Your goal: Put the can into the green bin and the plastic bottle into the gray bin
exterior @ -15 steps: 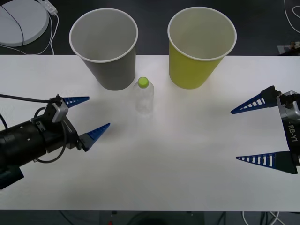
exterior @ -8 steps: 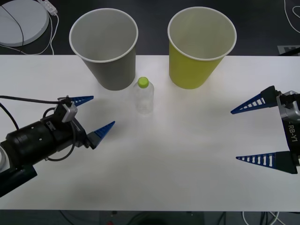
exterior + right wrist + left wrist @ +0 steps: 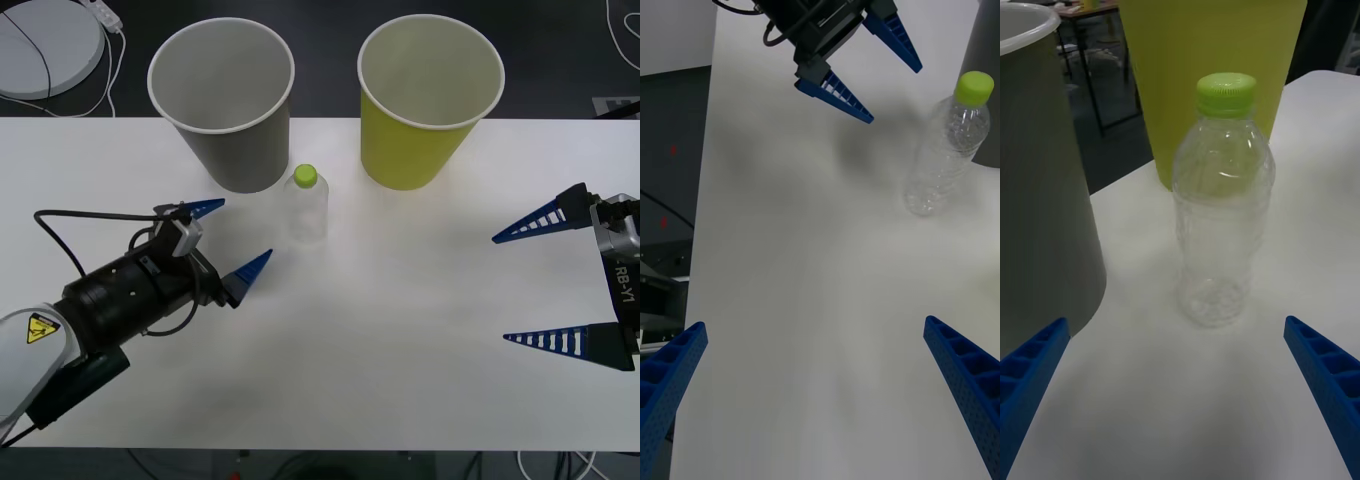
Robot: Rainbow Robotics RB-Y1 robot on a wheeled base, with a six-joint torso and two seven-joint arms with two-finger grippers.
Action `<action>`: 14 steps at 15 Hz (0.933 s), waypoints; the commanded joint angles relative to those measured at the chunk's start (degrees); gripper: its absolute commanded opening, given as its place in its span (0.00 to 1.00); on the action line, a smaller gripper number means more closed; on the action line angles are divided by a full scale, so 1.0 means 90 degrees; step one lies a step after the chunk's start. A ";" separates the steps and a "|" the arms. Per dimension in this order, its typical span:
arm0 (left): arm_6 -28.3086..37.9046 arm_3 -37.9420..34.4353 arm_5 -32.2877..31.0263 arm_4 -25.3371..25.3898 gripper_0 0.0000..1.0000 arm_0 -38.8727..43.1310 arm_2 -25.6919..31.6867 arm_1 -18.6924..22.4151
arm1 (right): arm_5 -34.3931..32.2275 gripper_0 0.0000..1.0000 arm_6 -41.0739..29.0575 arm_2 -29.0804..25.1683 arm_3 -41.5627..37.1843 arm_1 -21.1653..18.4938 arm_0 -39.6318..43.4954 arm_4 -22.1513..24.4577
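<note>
Left tool [image 3: 228, 238] spread wide, near upright plastic bottle [image 3: 308, 205]

Left end effector [image 3: 228, 238] moved right and forward, closer to plastic bottle [image 3: 308, 205], fingers spread.

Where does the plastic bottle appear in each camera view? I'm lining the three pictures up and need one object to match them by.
Front view: the plastic bottle stands upright on the white table, between the gray bin and the green bin.
Right wrist view: the bottle is to the right of the open left gripper.
Left wrist view: it stands centred ahead of the open fingers.
Shared landmark: its lime-green cap.
</note>
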 commanded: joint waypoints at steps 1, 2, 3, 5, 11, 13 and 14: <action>0.0139 0.0009 -0.0050 -0.0216 1.00 -0.0135 -0.0072 -0.0179 | 0.0000 1.00 0.0000 0.0000 0.0000 0.0000 0.0000 0.0000; 0.0188 0.0019 -0.0050 -0.0255 1.00 -0.0213 -0.0141 -0.0179 | 0.0000 1.00 0.0000 0.0000 0.0000 0.0000 0.0000 0.0000; 0.0227 0.0078 -0.0050 -0.0284 1.00 -0.0311 -0.0209 -0.0169 | 0.0000 1.00 0.0000 0.0000 0.0000 0.0000 0.0000 0.0000; 0.0295 0.0234 -0.0050 -0.0323 1.00 -0.0535 -0.0365 -0.0149 | 0.0000 1.00 0.0000 0.0000 0.0000 0.0000 0.0000 0.0000; 0.0451 0.0634 -0.0050 -0.0323 1.00 -0.1004 -0.0610 -0.0149 | 0.0000 1.00 0.0000 0.0000 0.0000 0.0000 0.0000 0.0000; 0.0490 0.0673 -0.0050 -0.0353 1.00 -0.1063 -0.0610 -0.0149 | 0.0000 1.00 0.0000 0.0000 0.0000 0.0000 0.0000 0.0000; 0.0500 0.0722 -0.0060 -0.0392 1.00 -0.1121 -0.0619 -0.0159 | 0.0000 1.00 0.0000 0.0000 0.0000 0.0000 0.0000 0.0000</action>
